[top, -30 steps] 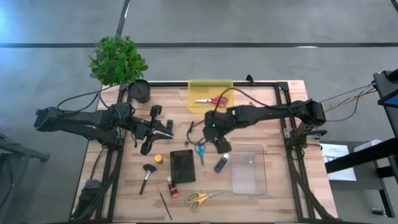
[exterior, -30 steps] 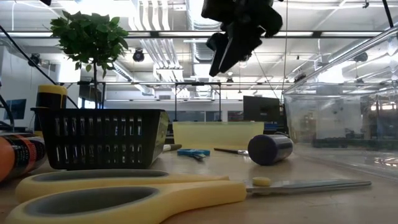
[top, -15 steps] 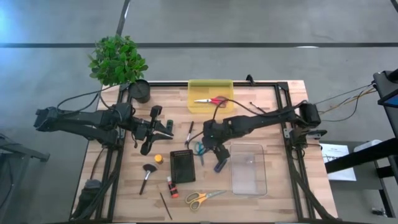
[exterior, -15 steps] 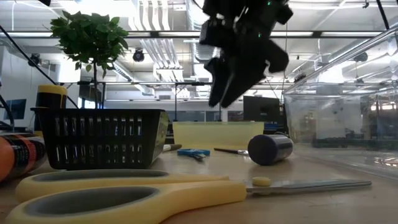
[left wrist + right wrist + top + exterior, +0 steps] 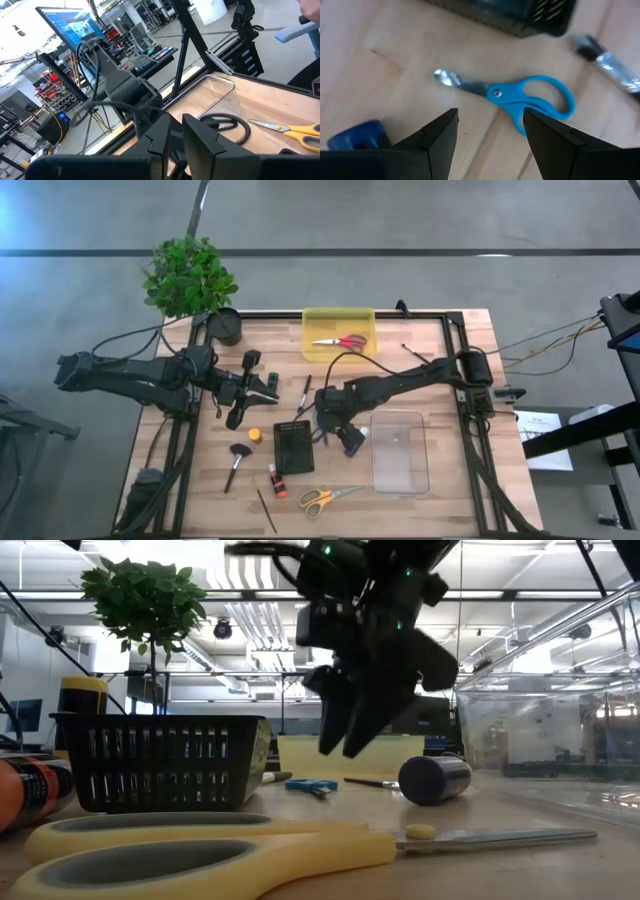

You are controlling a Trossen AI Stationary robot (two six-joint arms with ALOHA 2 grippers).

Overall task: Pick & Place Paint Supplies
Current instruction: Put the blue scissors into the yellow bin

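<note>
My right gripper [image 5: 490,117] [image 5: 324,420] hangs open, pointing steeply down over blue scissors [image 5: 520,97] that lie flat on the wood beside a black basket [image 5: 293,447]. Its fingers stand apart above the scissors and touch nothing. A dark blue paint tube [image 5: 352,443] lies just right of it. A wide brush [image 5: 236,460], an orange tube [image 5: 255,435], a red tube [image 5: 276,480] and thin brushes [image 5: 265,510] [image 5: 303,392] lie on the table. My left gripper [image 5: 272,391] [image 5: 176,127] waits slightly open and raised at the table's left.
A clear container [image 5: 400,450] stands right of the blue tube. A yellow bin [image 5: 338,330] with red scissors sits at the far edge. Yellow scissors [image 5: 325,498] lie near the front edge. A potted plant [image 5: 190,280] and a dark cup [image 5: 226,326] stand at the far left corner.
My right gripper has come down and moved toward the table's left and near edges, ending low over the blue scissors. It has tipped a little more downward and stayed open. Nothing on the table has moved.
</note>
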